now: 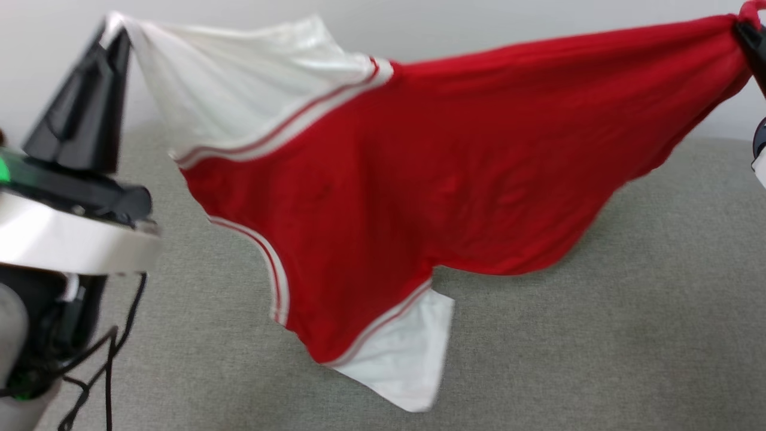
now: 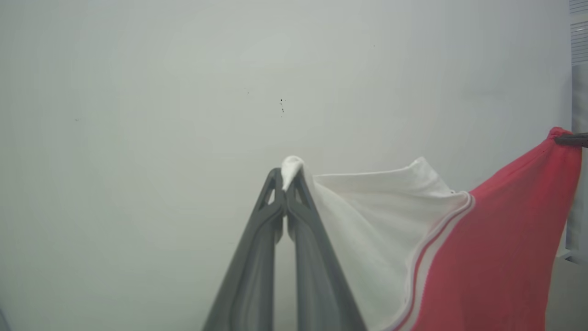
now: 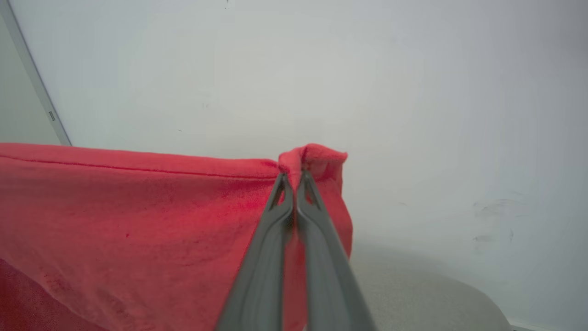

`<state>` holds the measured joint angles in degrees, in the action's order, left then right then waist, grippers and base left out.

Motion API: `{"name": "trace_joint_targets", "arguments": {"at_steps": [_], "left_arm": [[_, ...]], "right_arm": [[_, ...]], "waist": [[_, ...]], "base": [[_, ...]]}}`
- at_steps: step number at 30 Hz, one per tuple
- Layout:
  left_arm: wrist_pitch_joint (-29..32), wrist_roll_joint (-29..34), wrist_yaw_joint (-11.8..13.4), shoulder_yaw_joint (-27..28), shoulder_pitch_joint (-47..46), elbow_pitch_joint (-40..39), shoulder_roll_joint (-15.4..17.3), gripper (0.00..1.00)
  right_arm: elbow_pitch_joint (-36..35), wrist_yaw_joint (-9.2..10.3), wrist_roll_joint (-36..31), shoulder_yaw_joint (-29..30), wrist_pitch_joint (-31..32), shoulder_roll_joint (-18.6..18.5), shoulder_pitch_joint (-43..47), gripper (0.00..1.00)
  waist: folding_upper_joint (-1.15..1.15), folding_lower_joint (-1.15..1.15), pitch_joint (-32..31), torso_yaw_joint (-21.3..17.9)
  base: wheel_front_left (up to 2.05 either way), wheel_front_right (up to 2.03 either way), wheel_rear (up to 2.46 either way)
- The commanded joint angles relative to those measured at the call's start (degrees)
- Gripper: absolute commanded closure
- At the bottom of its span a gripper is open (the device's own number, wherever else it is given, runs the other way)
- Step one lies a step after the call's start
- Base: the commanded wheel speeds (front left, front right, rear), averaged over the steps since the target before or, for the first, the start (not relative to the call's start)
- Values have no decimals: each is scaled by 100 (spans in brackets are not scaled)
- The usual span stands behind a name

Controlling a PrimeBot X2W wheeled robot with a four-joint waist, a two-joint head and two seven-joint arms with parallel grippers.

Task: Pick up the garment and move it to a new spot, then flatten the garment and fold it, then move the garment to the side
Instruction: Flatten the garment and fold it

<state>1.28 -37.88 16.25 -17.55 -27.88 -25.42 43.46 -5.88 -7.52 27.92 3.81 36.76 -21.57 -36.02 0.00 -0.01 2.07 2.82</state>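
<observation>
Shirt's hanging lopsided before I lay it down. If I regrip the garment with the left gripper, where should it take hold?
The left gripper pinches only the white sleeve tip of the garment, while the right gripper holds a red corner. Probably better: the taut top edge where the striped seam meets the red body, coming from above, fingers straddling the edge.

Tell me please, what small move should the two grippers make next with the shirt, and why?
Probably lower both arms together, keeping the stretch, to lay the garment flat on the grey surface. The left gripper is shut on a white sleeve tip, the right gripper on a red corner, and the garment hangs spread in the air between them.
</observation>
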Motion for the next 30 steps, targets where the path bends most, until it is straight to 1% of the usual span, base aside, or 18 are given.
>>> {"name": "trace_joint_targets", "arguments": {"at_steps": [1,3,5,7,11,14,20,22,26,30], "left_arm": [[-52,50,57,82,-123,-4,16,100],[-103,116,110,171,-280,-9,32,100],[-180,247,160,319,-647,-20,67,100],[-195,292,146,386,-847,-11,91,100],[-172,353,42,473,-1339,69,203,100],[-157,383,-99,516,-1760,268,288,100],[-51,469,-568,512,-2787,816,578,100],[-18,513,-757,431,-3174,1050,612,100],[26,669,-1138,238,-4062,1668,613,100],[19,923,-1501,-12,-5062,2457,504,100]], "right_arm": [[-86,6,-46,44,-28,68,56,100],[-238,6,-93,108,-33,146,42,100],[-531,7,-170,271,-54,322,-59,100],[-639,7,-220,363,-85,397,-171,100],[-788,7,-306,483,-189,512,-412,100],[-799,7,-399,540,-287,540,-672,100],[-696,8,-592,560,-455,563,-1359,100],[-578,8,-696,550,-529,533,-1637,100],[-216,8,-881,443,-715,477,-2310,100],[353,9,-1121,305,-977,444,-3084,100]], "waist": [[0,1,18,-39],[0,1,58,-77],[0,1,214,-127],[0,1,326,-143],[0,1,661,-166],[0,1,959,-170],[0,1,1714,-152],[0,1,1968,-129],[0,1,2448,-84],[0,1,2894,-52]], "base": [[0,0,0],[0,0,0],[0,0,0],[0,0,0],[0,0,0],[0,0,0],[0,0,0],[0,0,0],[0,0,0],[0,0,0]]}}
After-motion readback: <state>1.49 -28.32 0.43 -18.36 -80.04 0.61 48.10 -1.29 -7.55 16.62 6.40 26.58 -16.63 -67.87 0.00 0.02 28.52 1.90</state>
